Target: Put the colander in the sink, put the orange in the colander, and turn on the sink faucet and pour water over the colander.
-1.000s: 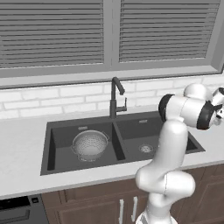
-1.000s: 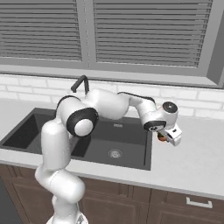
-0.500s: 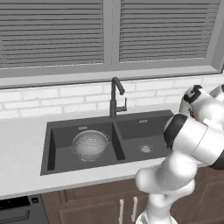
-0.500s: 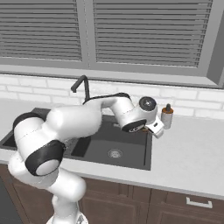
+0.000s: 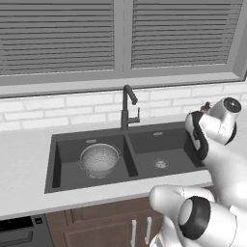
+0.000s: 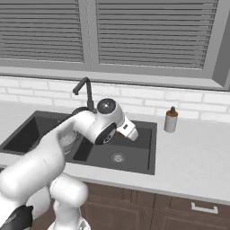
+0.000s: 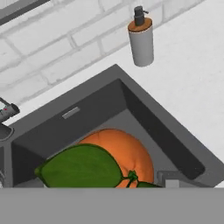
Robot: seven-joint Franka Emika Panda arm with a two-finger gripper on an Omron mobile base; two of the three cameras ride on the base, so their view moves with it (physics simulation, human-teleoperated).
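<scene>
Hand view: one orange [image 7: 120, 153], its green leaf [image 7: 78, 167] spread toward nine o'clock and the stem end at about five o'clock, sits between the gripper [image 7: 131, 183] fingers, held above the right basin of the double-basin sink [image 7: 144, 113]. One soap bottle [image 7: 141, 39] stands upright on the counter [image 7: 192, 65] at twelve o'clock. Left base view: one colander [image 5: 99, 159] sits mouth up in the left basin, nothing visible inside; one faucet [image 5: 127, 107] rises behind the divider.

1. Sink [image 5: 67, 144]: dark grey, matt.
2. Colander [image 5: 99, 159]: silver metal, finely perforated.
3. Sink faucet [image 5: 126, 107]: dark, matt.
4. Orange [image 7: 120, 151]: smooth skin, green leaf.
5. Cabinet fronts [image 6: 134, 211]: brown wood.
</scene>
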